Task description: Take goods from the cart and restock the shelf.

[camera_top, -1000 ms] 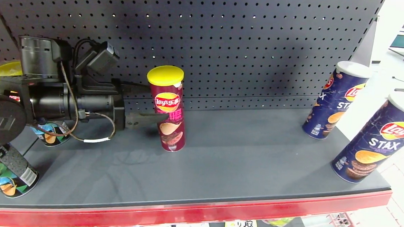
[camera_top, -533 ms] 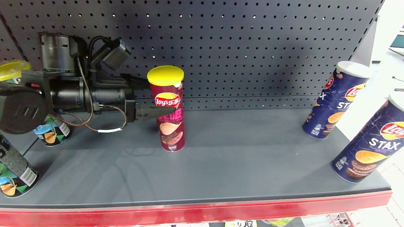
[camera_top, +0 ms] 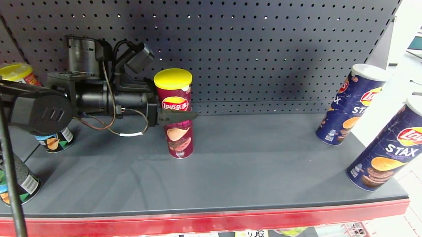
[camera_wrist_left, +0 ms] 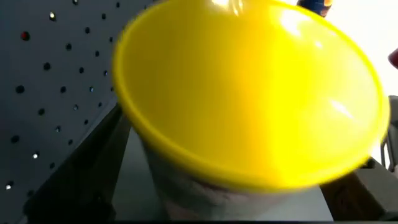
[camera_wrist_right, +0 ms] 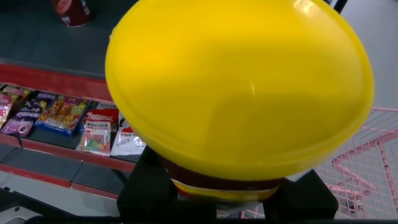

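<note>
Flanking glossy yellow-lidded cylindrical can, left gripper

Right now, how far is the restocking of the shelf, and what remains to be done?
Done: a maroon can and two blue cans stand on the shelf. In hand: the left gripper sits open around the maroon can, and the right gripper holds a yellow-lidded can, not yet placed. Left: set that can down; there is room between the maroon and blue cans. What the cart holds cannot be seen.
</note>
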